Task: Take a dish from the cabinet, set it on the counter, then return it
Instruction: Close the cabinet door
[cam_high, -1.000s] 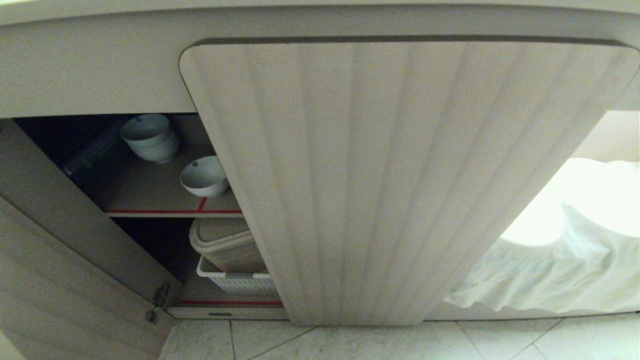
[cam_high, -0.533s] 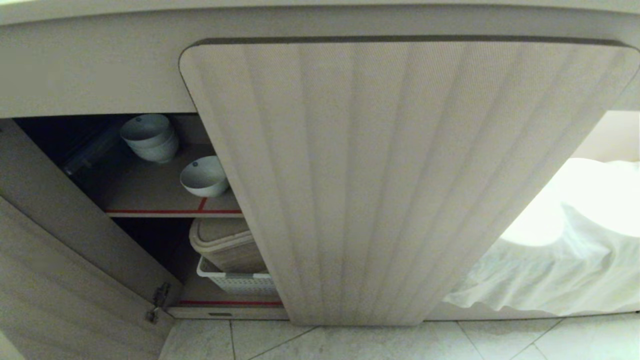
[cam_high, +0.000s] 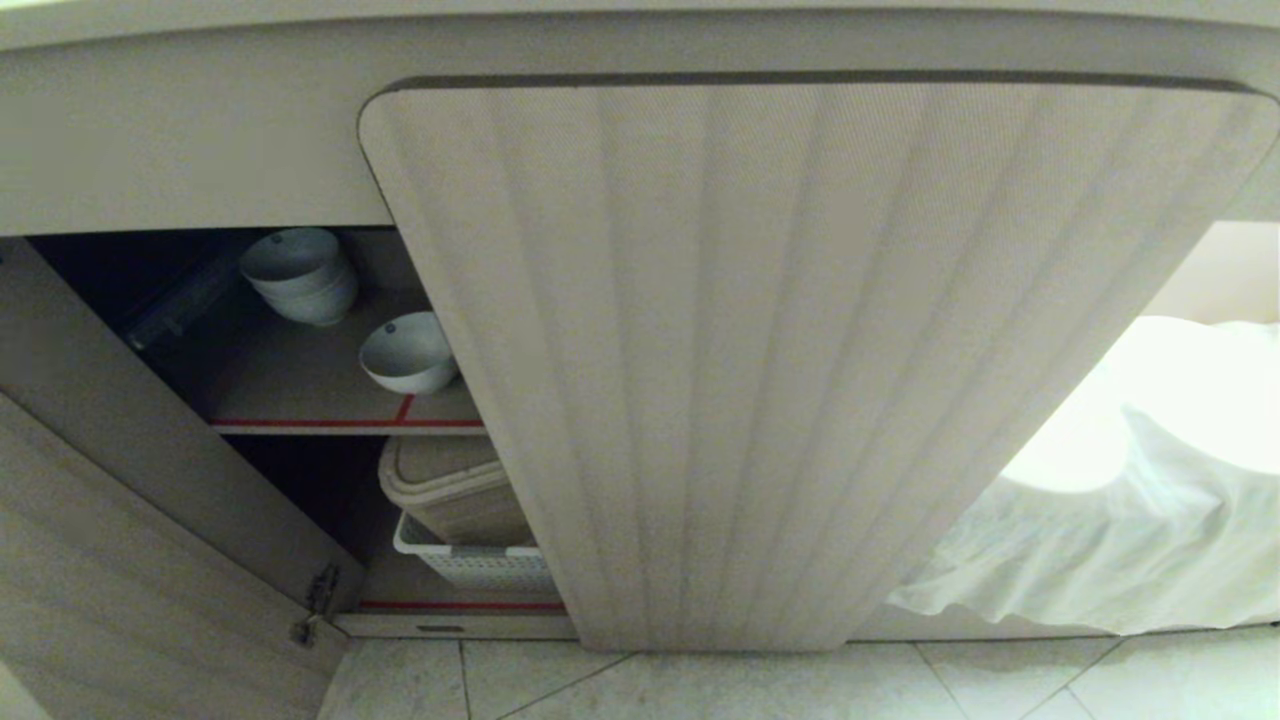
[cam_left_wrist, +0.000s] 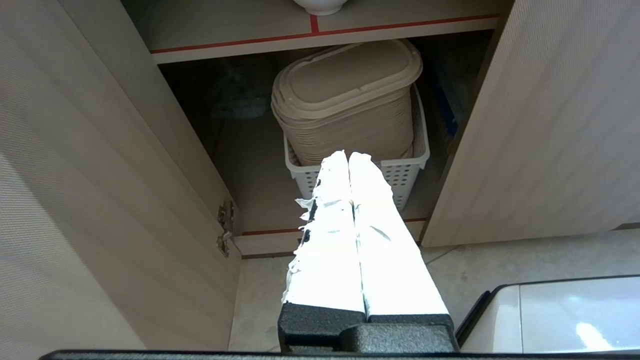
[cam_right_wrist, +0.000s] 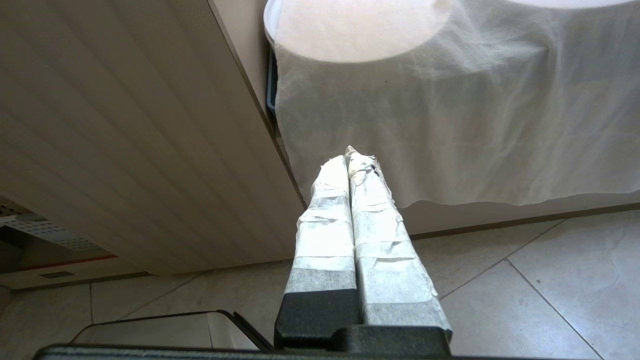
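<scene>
The small round white ceramic bowl (cam_high: 408, 352), judged rigid, smooth and breakable, is best pinched at its rim, above and beyond the pressed-together left gripper (cam_left_wrist: 348, 156).

Red-edged upper shelf (cam_high: 300, 385) bears dish (cam_high: 408, 352), bowl stack (cam_high: 298, 275); lower holds basket (cam_high: 480, 565).

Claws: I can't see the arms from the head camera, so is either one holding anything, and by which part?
Nothing is held. The left claw and right claw are both shut and empty; the dish sits on the cabinet shelf.
</scene>
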